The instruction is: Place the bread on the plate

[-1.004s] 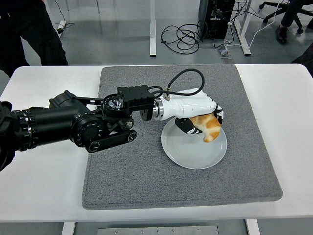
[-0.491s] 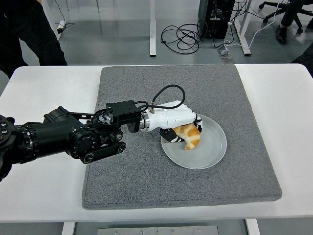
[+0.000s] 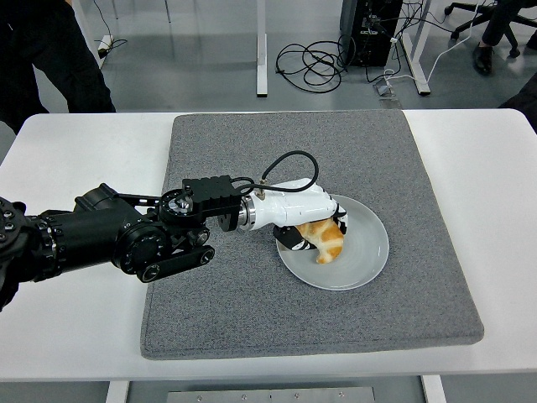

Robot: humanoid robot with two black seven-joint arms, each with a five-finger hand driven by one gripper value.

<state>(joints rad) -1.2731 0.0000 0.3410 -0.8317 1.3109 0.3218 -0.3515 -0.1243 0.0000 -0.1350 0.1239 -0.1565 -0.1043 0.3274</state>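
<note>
Bread (image 3: 325, 238) low over the plate (image 3: 365, 260), left hand (image 3: 306, 217) clasped on it.

You brought the hand back toward the plate's left half and down during the last second: one second earlier the bread hung above the right side of the plate, and half a second earlier it had already come left and lower; since then it barely shifted. The white fingers were wrapped over the top of the bread, thumb beneath, so the grasp was not released. Whether the bread's lower end touched the plate could not be told from this view. Judgement: transport was done, and you were at the set-down, with only the opening of the fingers and the withdrawal left. The plate sat on the grey mat (image 3: 252, 311). The right arm was out of view.
</note>
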